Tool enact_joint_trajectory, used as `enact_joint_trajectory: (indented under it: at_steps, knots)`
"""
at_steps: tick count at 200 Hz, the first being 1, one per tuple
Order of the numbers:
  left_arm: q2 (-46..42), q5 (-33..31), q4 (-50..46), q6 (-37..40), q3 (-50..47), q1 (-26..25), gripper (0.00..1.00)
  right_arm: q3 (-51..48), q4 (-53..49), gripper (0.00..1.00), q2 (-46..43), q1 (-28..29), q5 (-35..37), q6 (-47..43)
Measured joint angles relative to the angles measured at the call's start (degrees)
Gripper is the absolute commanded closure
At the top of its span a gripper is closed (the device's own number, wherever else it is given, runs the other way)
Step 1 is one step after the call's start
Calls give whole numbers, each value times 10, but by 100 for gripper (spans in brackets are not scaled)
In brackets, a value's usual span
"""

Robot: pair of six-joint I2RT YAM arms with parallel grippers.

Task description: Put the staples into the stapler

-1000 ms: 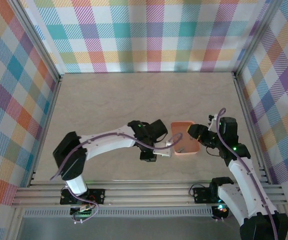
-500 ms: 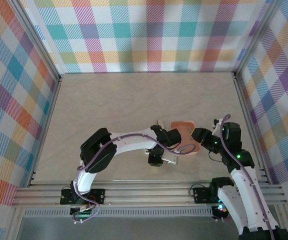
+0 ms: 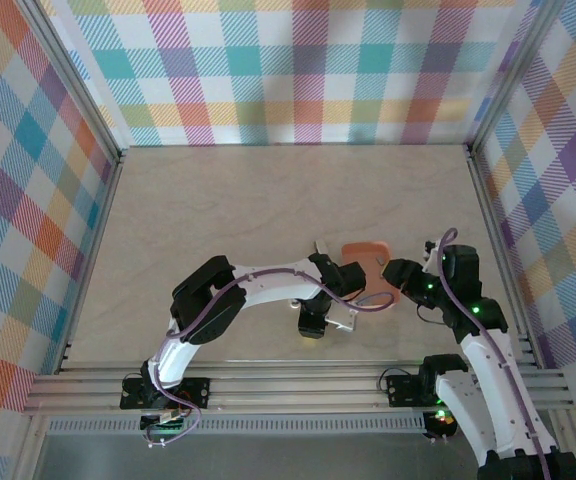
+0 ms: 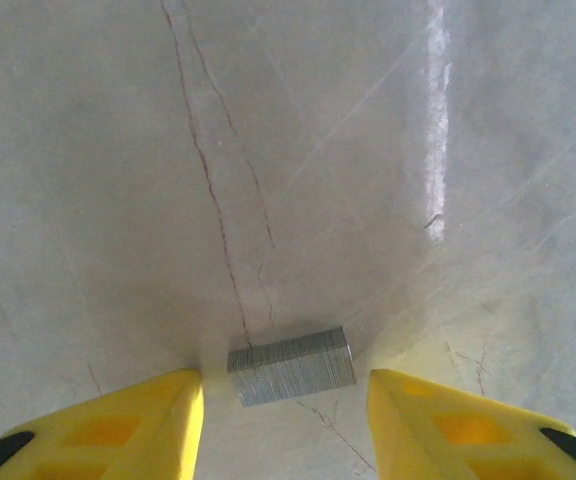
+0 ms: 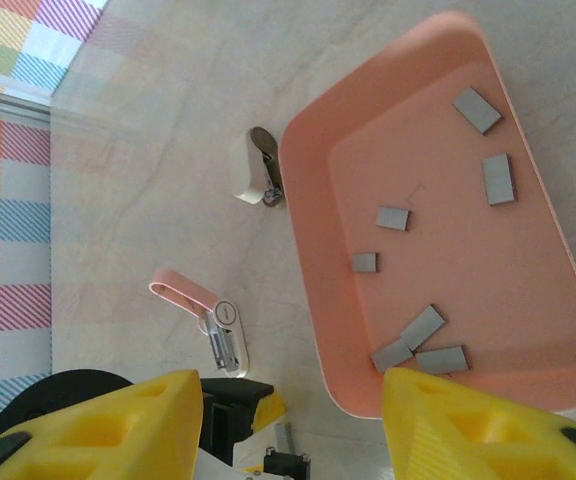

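Observation:
A grey block of staples [image 4: 291, 365] lies flat on the table between the yellow fingers [image 4: 118, 430] of my left gripper [image 4: 283, 388], which is open and touches nothing. The pink stapler [image 5: 203, 315] lies hinged open on the table, left of the tray, its metal channel showing. From above, my left gripper [image 3: 311, 327] points down just right and in front of the stapler [image 3: 342, 321]. Several more staples [image 5: 408, 345] lie loose in the salmon tray [image 5: 318, 300]. My right gripper [image 5: 290, 380] hovers open over the tray's near corner, holding nothing; seen from above, the right gripper [image 3: 396, 274] is at the tray's right end.
A small grey-white oblong piece [image 5: 253, 170] lies beside the tray's far left edge. The tray [image 3: 363, 248] sits mid-table between both arms. Checked walls with metal rails [image 3: 98, 250] close in the table on three sides.
My left gripper has opened and let go of the staple block, which now rests on the table. The left arm folded nearer over the second. The right arm barely moved.

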Motion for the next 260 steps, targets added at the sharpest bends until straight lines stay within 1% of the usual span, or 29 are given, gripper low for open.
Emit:
enact_joint_trajectory:
  at_steps: [32,47,57,77,101,119,136,160,177,196,208,234,260]
  knots:
    - [-19,0,38,-12,-20,1,48,14,-17,52,21,2,-2,-7]
    - [-61,3,68,-31,-56,6,47,27,-26,52,33,14,0,-12]
    - [-106,8,97,-49,-92,13,46,37,-32,52,43,28,6,-15]
    - [-210,20,153,-93,-167,34,44,60,-47,52,71,76,27,-19]
    - [-334,26,250,-168,-268,83,40,96,-63,53,127,157,72,-21]
    - [-404,23,316,-238,-349,127,37,123,-75,54,178,216,102,-21]
    - [-451,15,373,-306,-418,163,34,150,-89,55,231,268,132,-18]
    - [-513,-19,434,-400,-501,191,25,197,-119,56,313,337,173,-12]
    - [-552,-51,468,-463,-546,199,16,235,-140,56,377,380,197,-5]
    - [-591,-91,491,-529,-585,208,10,273,-161,57,443,420,216,5]
    - [-611,-116,496,-565,-603,215,5,292,-169,57,480,441,224,13]
    - [-643,-167,497,-643,-636,227,4,320,-177,57,553,478,232,35]
    - [-653,-195,497,-688,-655,232,4,330,-177,57,605,499,234,52]
